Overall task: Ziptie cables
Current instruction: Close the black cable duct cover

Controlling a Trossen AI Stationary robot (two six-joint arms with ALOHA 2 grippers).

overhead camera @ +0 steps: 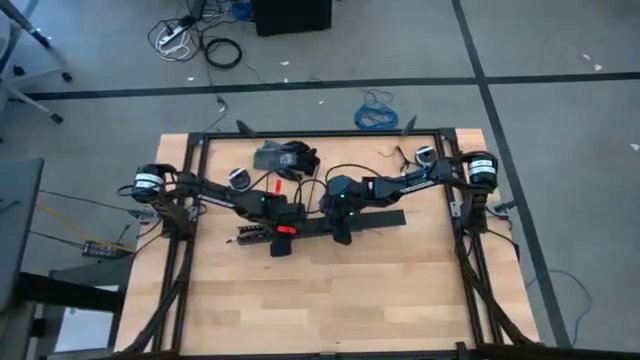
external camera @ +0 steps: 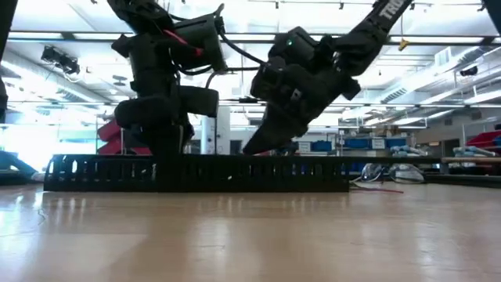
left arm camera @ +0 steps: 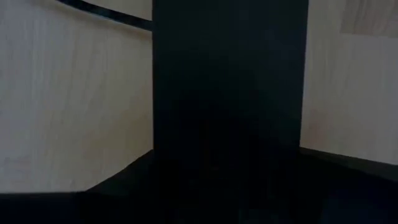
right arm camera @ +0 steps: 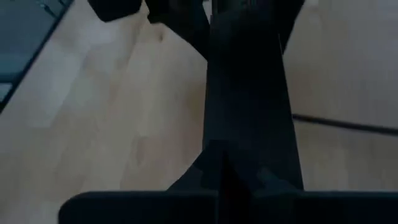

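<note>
In the high view, the left gripper (overhead camera: 277, 234) and right gripper (overhead camera: 343, 228) are seen lowered onto a long black strip (overhead camera: 385, 218) mid-table; a dark bundle (overhead camera: 287, 157), possibly the cables, lies near the far edge. In the low view, both grippers meet the strip (external camera: 196, 174). Finger positions cannot be told; the wrist views show the dark strip with light wooden tabletop on both sides.

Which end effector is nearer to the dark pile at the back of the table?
The left. The left end effector is just in front of the dark pile; the right end effector sits farther to the right. Both are down on the long black strip.
</note>
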